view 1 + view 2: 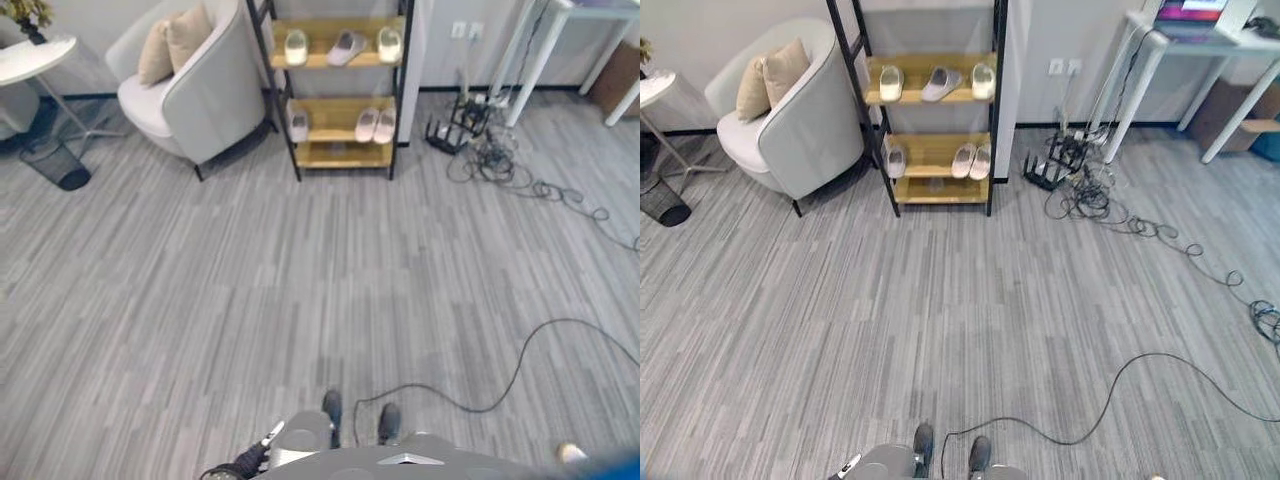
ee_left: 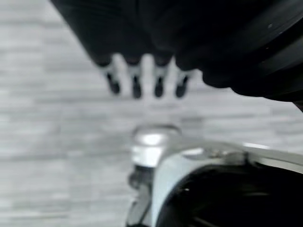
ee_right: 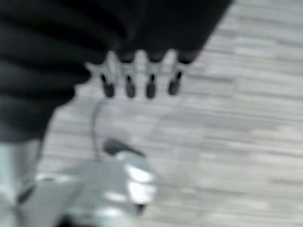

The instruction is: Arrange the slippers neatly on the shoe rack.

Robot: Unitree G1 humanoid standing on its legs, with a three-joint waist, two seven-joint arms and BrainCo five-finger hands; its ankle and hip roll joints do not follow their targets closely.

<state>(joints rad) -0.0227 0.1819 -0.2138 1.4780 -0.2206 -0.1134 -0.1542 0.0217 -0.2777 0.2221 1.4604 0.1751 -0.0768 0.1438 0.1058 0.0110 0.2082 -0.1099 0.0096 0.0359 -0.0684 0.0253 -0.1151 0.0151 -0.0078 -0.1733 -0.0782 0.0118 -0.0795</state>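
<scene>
The shoe rack, a black frame with three wooden shelves, stands against the far wall. On its upper shelf lie three pale slippers: one at the left, one askew in the middle, one at the right. The middle shelf holds a single slipper at the left and a pair side by side at the right. Far from the rack, my left hand hangs over the floor, fingers straight, holding nothing. My right hand hangs the same way, fingers straight and empty.
A grey armchair with two beige cushions stands left of the rack. Further left are a round white table and a black waste bin. Tangled cables and white table legs lie right of the rack. Grey plank floor stretches between.
</scene>
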